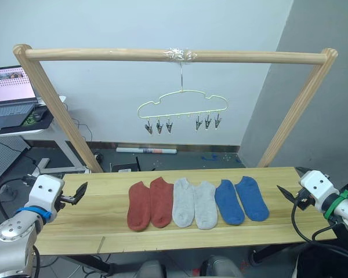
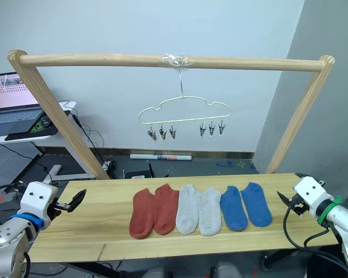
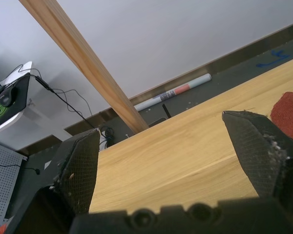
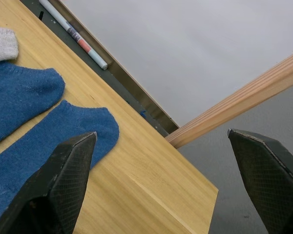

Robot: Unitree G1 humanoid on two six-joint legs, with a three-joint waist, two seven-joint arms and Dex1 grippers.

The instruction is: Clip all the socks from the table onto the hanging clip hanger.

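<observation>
Pale wooden planks make up the tabletop (image 1: 104,231), and across its middle six socks lie flat in a row, toes toward the near edge: two rust-red socks (image 1: 149,203) touching each other on the robot's left, two light grey socks (image 1: 195,202) in the centre, two blue socks (image 1: 241,199) on the right. Each pair sits just beside the next.

Above them the clip hanger (image 1: 182,105), a thin cream wire shape with a wavy outline, hangs by its hook from a taped spot on the thick wooden rail (image 1: 174,55). Its six small clips dangle in two groups of three, all bare.

At the tabletop's left end the left gripper (image 1: 77,195) hovers with its black fingers (image 3: 80,170) spread wide, holding nothing. At the right end the right gripper (image 1: 287,194) does the same, fingers (image 4: 63,180) wide apart and unladen, near the outer blue sock.

Behind, on the left, a laptop (image 1: 10,95) sits on a side desk; a tube (image 1: 146,150) lies on the floor by the wall.
</observation>
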